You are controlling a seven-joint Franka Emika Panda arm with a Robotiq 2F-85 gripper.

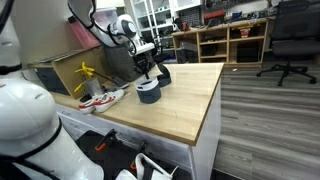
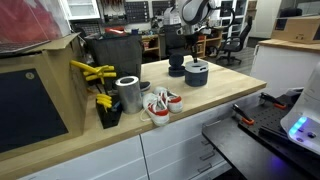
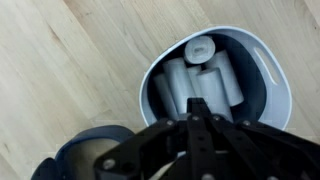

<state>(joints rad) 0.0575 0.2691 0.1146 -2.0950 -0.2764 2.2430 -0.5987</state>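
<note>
Hand: the hand [image 3: 197, 103] has its fingers pressed together, with nothing seen between the tips; in the wrist view it hangs right above the pale bowl.
Pale bowl: the pale bowl [image 3: 272, 88] stands upright on the worktop [image 3: 70, 60], straight below the hand's tips.
Contents: several white cylinders [image 3: 205, 75] lie inside the pale bowl, one with its round end facing up.
Contact: whether the tips touch the cylinders cannot be told.
Dark bowl: a dark bowl [image 3: 85, 150] sits just beside the pale bowl; in an exterior view [image 2: 177, 69] it stands behind it.
Metal cup: a metal cup [image 2: 128, 95] stands well apart from the pale bowl, farther along the worktop.
Red-and-white object: a red-and-white object [image 2: 160, 103] lies between the metal cup and the pale bowl, nearer the cup.
</note>
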